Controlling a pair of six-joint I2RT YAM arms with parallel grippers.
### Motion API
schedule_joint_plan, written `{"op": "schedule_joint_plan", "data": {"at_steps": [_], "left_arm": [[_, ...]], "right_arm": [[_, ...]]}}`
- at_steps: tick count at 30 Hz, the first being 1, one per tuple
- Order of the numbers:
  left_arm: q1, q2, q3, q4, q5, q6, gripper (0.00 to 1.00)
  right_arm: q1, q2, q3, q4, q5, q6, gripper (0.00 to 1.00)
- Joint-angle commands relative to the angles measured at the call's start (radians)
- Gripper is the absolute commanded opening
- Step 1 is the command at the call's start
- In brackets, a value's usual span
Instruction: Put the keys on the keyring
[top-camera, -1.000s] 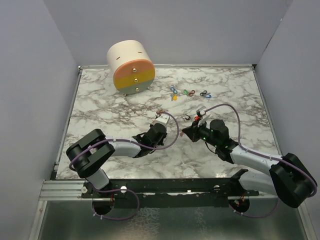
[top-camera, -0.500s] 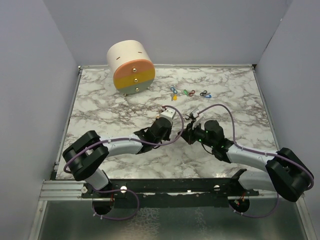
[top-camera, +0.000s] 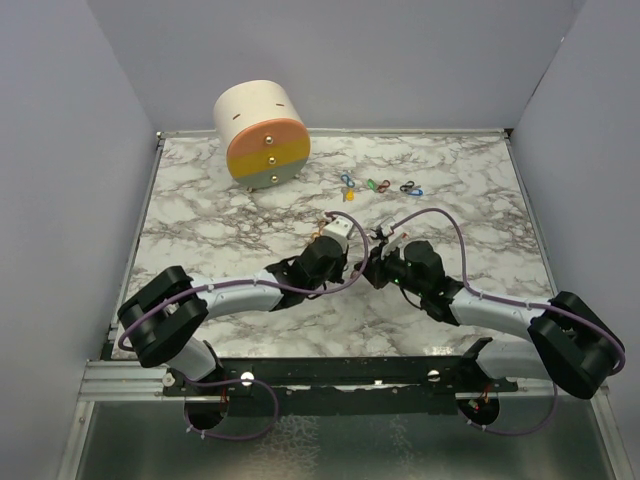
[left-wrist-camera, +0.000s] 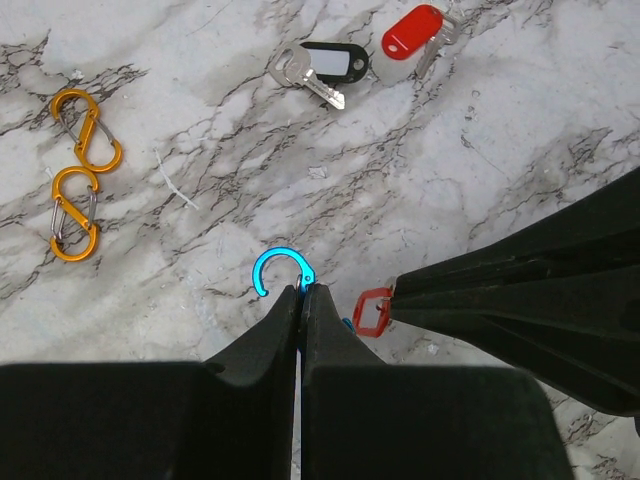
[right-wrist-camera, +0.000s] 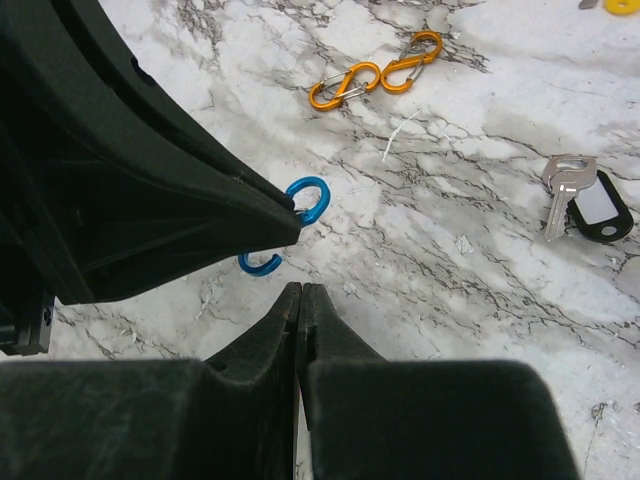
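My left gripper (left-wrist-camera: 301, 288) is shut on a blue figure-8 clip (left-wrist-camera: 280, 268), whose open hook sticks out past the fingertips; I take it for the keyring. The right gripper's fingers (left-wrist-camera: 520, 290) reach in from the right, with a small red key (left-wrist-camera: 372, 311) at their tip, just beside the clip and apart from it. In the right wrist view my right gripper (right-wrist-camera: 300, 290) is shut, and the red key is hidden between its pads. Two tagged keys, one black (left-wrist-camera: 322, 67) and one red (left-wrist-camera: 410, 30), lie on the marble beyond. More small coloured keys (top-camera: 378, 186) lie farther back.
Two orange figure-8 clips (left-wrist-camera: 78, 172) lie on the marble to the left of my left gripper. A round cream, orange and grey drawer box (top-camera: 262, 135) stands at the back left. Grey walls close in the marble table (top-camera: 200, 210) on three sides.
Both arms have closed in on each other: the left gripper moved right and farther out with the blue clip, and the right gripper moved left. Both stayed shut.
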Motion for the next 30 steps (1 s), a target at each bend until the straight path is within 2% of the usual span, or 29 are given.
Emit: {"op": "schedule_joint_plan", "data": {"at_steps": [1,30], "left_arm": [[-0.017,-0.026,0.011,0.005,0.029,-0.011,0.0],[-0.037,-0.02,0.016,0.018,0.024,-0.009,0.0]], "right_arm": [[0.01,0.004,0.026,0.025,0.049,-0.018,0.01],[0.029,0.008,0.025,0.037,0.042,-0.028,0.01]]}}
